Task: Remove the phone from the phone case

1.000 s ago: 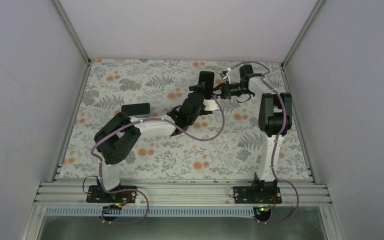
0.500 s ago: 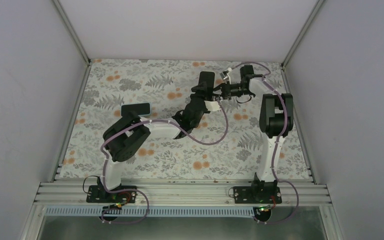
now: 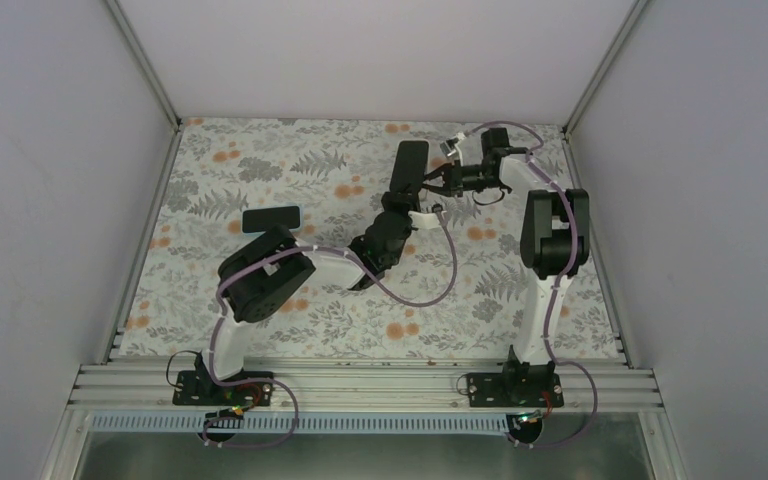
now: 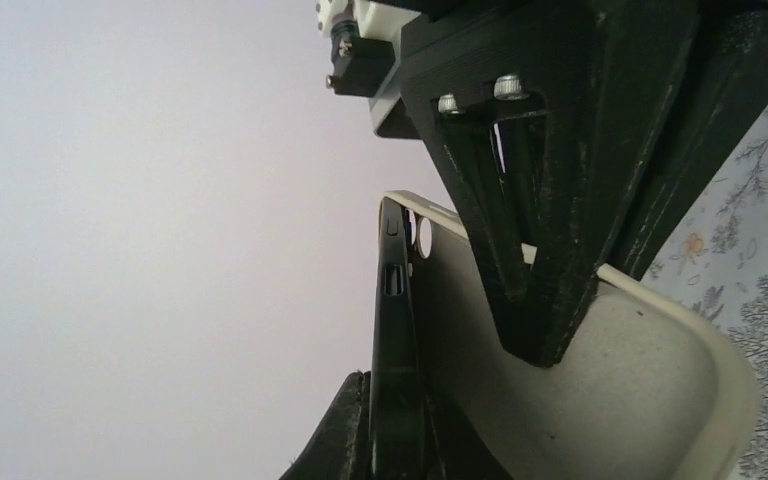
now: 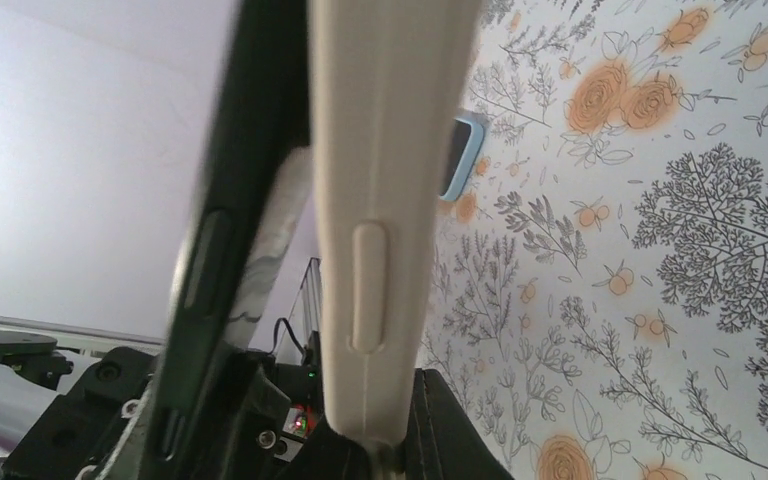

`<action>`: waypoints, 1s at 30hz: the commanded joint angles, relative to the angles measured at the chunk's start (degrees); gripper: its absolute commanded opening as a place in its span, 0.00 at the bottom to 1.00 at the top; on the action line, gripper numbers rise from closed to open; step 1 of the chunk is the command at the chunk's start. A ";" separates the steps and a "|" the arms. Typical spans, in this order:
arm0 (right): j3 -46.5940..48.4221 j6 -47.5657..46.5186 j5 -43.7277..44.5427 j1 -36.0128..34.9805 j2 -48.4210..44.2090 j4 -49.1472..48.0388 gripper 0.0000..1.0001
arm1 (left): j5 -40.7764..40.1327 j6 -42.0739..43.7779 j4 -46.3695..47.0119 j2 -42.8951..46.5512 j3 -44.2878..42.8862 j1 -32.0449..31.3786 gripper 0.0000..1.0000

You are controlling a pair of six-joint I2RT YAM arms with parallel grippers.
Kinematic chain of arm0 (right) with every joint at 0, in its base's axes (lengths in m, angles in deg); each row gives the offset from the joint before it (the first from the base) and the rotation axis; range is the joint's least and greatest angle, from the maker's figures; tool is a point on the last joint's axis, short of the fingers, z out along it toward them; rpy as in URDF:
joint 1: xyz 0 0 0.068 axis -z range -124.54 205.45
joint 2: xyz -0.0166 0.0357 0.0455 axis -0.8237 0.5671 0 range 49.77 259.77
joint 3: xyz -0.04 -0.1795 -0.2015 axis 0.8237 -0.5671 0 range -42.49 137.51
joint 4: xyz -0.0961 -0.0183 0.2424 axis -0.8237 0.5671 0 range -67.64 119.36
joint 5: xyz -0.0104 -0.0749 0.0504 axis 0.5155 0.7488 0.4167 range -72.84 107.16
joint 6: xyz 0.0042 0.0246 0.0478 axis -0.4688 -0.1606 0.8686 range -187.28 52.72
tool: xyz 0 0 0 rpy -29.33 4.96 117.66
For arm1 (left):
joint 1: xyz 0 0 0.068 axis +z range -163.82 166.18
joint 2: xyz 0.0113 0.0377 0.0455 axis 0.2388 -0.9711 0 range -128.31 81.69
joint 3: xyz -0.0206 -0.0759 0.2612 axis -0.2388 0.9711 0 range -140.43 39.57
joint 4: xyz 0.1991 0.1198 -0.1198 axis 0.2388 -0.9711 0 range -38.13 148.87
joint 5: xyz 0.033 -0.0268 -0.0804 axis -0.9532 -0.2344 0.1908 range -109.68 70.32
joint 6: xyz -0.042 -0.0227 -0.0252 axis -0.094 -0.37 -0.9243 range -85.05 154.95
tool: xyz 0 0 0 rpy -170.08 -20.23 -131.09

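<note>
Up above the tabletop (image 3: 520, 300), my left fingers (image 4: 345, 440) pinched the phone (image 4: 395, 380) by its thin edge, and my right fingers (image 4: 550, 280) clamped the cream phone case (image 4: 620, 400). Phone looked rigid, slick and breakable; the case bendy. Grab edges, not glass.

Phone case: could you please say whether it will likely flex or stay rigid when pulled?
The phone case probably flexes: its rim stands apart from the phone. It looks thin, so likely light. Its smooth surface may slip.
</note>
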 commanded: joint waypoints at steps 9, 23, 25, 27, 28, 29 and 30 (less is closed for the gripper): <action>4.30 -2.28 14.13 4.60 -0.52 1.17 0.03 | -2.37 14.61 21.78 0.27 6.56 -3.72 0.02; 5.52 -22.91 15.44 8.78 3.54 25.73 0.04 | -7.08 22.49 29.24 8.67 26.82 -4.76 0.03; 0.83 -27.48 16.18 9.01 1.26 28.07 0.04 | -8.16 23.72 31.38 9.76 30.60 -4.90 0.03; -3.94 -31.65 15.87 9.23 -0.93 29.67 0.03 | -9.35 23.61 32.23 10.54 33.25 -4.95 0.03; -5.80 -33.47 15.84 9.25 -1.75 30.99 0.04 | -9.86 23.26 31.90 10.92 34.20 -4.90 0.03; -7.73 -34.50 15.81 9.31 -2.63 31.24 0.04 | -10.18 22.73 31.53 11.02 35.06 -5.00 0.03; -10.11 -35.15 16.17 9.33 -3.61 31.15 0.04 | -10.46 21.99 30.83 10.97 35.67 -4.98 0.03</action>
